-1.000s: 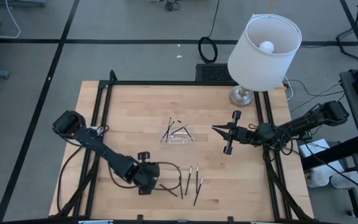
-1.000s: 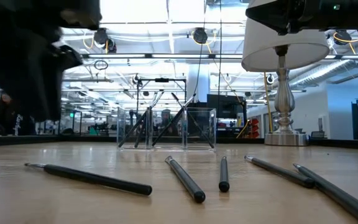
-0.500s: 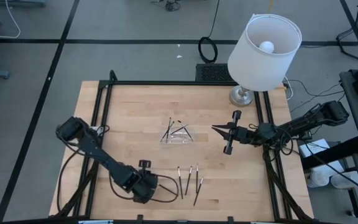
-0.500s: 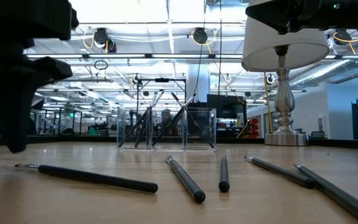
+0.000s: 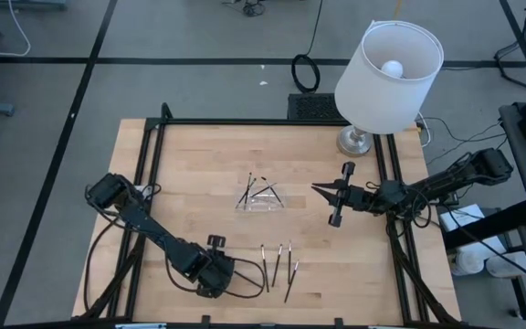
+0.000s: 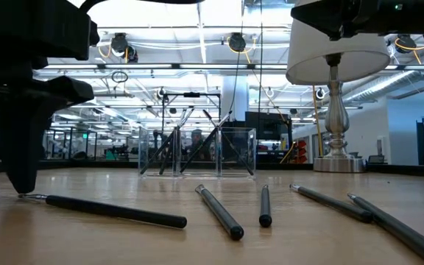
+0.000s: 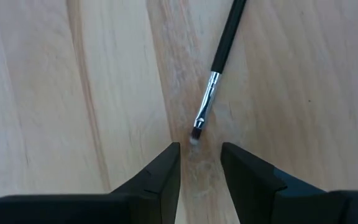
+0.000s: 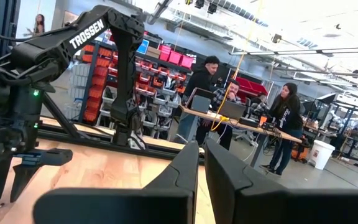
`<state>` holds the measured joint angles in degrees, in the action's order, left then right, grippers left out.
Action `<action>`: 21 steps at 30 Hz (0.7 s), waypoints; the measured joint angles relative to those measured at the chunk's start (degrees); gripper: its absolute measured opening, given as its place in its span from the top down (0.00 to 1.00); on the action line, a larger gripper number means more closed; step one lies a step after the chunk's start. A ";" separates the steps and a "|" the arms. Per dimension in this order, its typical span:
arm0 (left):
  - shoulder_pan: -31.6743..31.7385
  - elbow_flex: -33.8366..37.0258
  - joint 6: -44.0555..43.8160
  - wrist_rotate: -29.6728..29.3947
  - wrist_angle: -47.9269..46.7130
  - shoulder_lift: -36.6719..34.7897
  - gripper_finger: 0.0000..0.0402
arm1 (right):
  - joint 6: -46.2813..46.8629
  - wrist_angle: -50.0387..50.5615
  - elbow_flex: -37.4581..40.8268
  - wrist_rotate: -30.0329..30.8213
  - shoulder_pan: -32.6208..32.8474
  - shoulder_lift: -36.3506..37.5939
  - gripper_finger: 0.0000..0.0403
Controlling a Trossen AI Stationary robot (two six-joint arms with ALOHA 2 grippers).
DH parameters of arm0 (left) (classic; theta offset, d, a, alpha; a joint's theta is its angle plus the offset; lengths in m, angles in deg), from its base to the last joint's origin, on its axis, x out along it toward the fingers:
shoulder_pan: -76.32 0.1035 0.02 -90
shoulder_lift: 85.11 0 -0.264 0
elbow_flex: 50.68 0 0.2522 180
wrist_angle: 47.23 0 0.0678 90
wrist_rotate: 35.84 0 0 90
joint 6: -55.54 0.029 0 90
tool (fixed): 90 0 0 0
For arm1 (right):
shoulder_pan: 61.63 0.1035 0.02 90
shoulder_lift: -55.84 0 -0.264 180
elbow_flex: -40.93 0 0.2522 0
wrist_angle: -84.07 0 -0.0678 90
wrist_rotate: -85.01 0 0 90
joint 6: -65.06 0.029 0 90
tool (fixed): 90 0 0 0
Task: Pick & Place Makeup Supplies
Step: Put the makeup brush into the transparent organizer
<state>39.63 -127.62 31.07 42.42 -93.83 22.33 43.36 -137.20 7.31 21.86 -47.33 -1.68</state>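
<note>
Near the table's [image 5: 190, 146] front edge: left gripper [image 7: 199, 163] lowered with fingers parted, straddling the tip of a flat-lying brush [image 7: 215, 73] to pinch it. Toward the right edge: right gripper [image 5: 322, 191] parked aloft, shut, empty.

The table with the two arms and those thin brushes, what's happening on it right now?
The left gripper is down at the near left of the table, fingers open just short of the bristle tip of a makeup brush, not gripping it. Four more sticks lie loose beside it, and a few already stand in the clear tray. The right gripper waits shut, holding nothing, by the lamp.
</note>
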 joint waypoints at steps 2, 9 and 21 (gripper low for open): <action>0.21 0.02 0.62 0.09 0.21 0.02 0.67 | 0.00 0.01 0.00 0.00 0.00 0.00 0.95; 0.70 0.09 3.83 -0.41 1.96 0.13 0.67 | 0.00 0.00 0.00 0.04 0.00 0.00 0.95; 2.19 0.09 2.71 3.84 2.09 0.20 0.80 | 0.00 0.02 0.00 0.07 0.00 0.00 0.95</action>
<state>41.83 -127.53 33.78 46.27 -91.74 22.52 43.36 -137.18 7.31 21.92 -47.33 -1.68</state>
